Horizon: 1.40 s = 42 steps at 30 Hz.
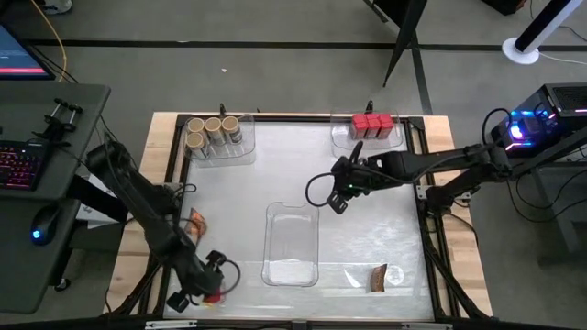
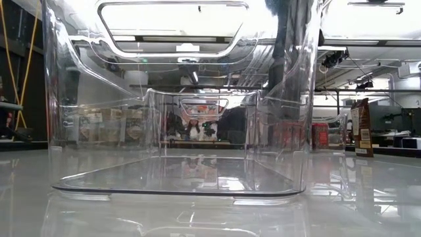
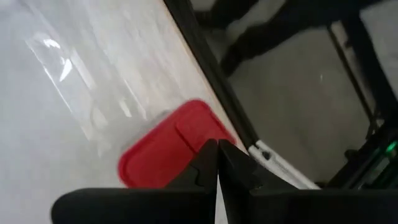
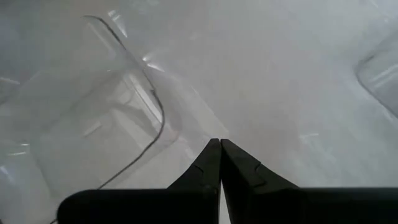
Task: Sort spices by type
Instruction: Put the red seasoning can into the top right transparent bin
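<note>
Fingers of both grippers are pressed together with nothing between them: the left wrist view shows the left gripper [image 3: 217, 163] pinched closed just above a red boxy container [image 3: 171, 146], and the right wrist view shows the right gripper [image 4: 220, 158] likewise clenched over bare table. In the high view the left gripper [image 1: 209, 275] sits at the lower left of the frame, at the table's near edge, with the red container [image 1: 213, 295] just beside it and a flat orange-red foil packet [image 1: 194, 223] slightly above; the container is not grasped. The right gripper [image 1: 341, 192] hangs over the centre of the white table [image 1: 229, 197], empty, apparently idle or in transit. Sorting is well advanced: round jars with tan lids [image 1: 210, 131] stand grouped in a clear tray [image 1: 240, 154] at upper left, and red boxy containers [image 1: 372, 124] are grouped in a second tray [image 1: 341, 139] at upper centre-right, so that each kind has its own bin. A third clear tray [image 1: 292, 243] at lower centre holds nothing and is presumably reserved for packets. Another packet [image 1: 378, 277] stands at lower right, to the right of the empty clear tray; it is also visible at the right edge of the low view [image 2: 361, 126]. Outstanding items, by judgement: the stray red container and both packets.
</note>
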### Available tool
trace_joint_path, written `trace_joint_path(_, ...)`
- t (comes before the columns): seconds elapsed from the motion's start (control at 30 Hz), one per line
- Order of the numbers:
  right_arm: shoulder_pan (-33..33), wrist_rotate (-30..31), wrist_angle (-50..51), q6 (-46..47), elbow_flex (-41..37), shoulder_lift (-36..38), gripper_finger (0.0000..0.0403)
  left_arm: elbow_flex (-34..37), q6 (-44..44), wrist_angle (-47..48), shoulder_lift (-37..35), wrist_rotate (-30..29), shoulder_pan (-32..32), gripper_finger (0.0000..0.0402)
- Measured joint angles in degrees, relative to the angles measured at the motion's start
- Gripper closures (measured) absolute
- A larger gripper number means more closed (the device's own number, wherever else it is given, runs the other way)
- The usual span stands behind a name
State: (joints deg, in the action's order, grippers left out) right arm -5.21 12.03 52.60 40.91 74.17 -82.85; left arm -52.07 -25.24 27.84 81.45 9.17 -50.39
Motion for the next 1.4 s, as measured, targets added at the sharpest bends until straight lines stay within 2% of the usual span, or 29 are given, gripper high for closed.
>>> trace_joint_path(0.2, 0.8, 0.0, 2.1, -3.0, 0.0, 0.0, 0.0403, -0.3, -0.5, -0.9, 4.9, 0.3, 0.2, 0.0401)
trace_joint_path(0.37, 0.8, -0.1, 3.2, -3.9, 0.0, 0.0, 0.0403, -0.7, -1.0, 5.5, 5.1, -1.8, 4.7, 0.0401)
trace_joint_path(0.6, 0.7, -0.2, 7.1, -6.5, 0.0, 0.0, 0.0403, -0.4, 8.1, 7.2, 4.1, -7.4, 19.6, 0.0401)
trace_joint_path(0.97, 0.6, -0.5, 10.0, -13.0, 0.0, 0.0, 0.0403, -0.5, 27.6, 11.0, 4.0, -6.6, 46.3, 0.0401)
trace_joint_path(1.1, 0.6, -0.5, 9.6, -13.6, 0.0, 0.0, 0.0403, -1.2, 31.7, 11.0, 4.1, -9.9, 55.1, 0.0401)
trace_joint_path(1.27, 0.6, -0.6, 9.2, -11.0, 0.0, 0.0, 0.0403, -2.2, 38.1, 5.1, 4.5, -14.0, 63.9, 0.0401)
trace_joint_path(1.4, 0.7, -0.6, 8.2, -6.3, 0.0, 0.0, 0.0403, -2.0, 40.0, -3.0, 5.2, -10.7, 68.3, 0.0401)
